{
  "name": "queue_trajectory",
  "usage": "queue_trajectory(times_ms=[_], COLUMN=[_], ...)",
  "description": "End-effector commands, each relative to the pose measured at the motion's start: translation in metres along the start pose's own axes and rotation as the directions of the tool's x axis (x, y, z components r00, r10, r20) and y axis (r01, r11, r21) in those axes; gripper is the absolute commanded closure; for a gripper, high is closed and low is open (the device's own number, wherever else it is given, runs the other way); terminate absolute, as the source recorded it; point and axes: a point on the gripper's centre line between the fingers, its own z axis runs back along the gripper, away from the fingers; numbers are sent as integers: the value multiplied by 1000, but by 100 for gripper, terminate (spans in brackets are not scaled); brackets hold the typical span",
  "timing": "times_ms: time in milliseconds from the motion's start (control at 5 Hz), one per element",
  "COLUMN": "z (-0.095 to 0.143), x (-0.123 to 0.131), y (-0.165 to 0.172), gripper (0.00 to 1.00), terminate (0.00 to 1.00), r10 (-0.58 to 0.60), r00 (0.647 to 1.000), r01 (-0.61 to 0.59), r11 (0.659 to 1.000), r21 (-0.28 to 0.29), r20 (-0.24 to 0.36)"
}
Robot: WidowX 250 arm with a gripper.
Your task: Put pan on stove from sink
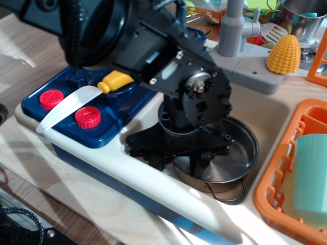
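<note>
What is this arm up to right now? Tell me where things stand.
The arm has its tool lowered into the sink, straddling the near-left rim of the steel pan. The pan sits in the basin, not lifted. Whether the tool has closed on the rim cannot be told. The blue stove has a toy knife lying on its front burner.

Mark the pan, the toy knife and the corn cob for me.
pan [240, 153]: main camera view, shiny inner floor right of the gripper.
toy knife [61, 108]: main camera view, white blade across the stove.
corn cob [284, 54]: main camera view, yellow kernels, middle.
</note>
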Motion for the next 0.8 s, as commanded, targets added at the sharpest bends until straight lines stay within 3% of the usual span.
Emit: queue_trajectory(times_ms=[0, 400, 600], z=[-1, 61, 94], x=[10, 28, 39], y=[-8, -10, -3], gripper=[100, 100, 100], terminate=[0, 0, 0], r10=[-12, -28, -45], r00=[1000, 1000, 998], r01=[12, 28, 37], r11=[1000, 995, 987], r21=[-14, 101, 157], r20=[1, 0, 50])
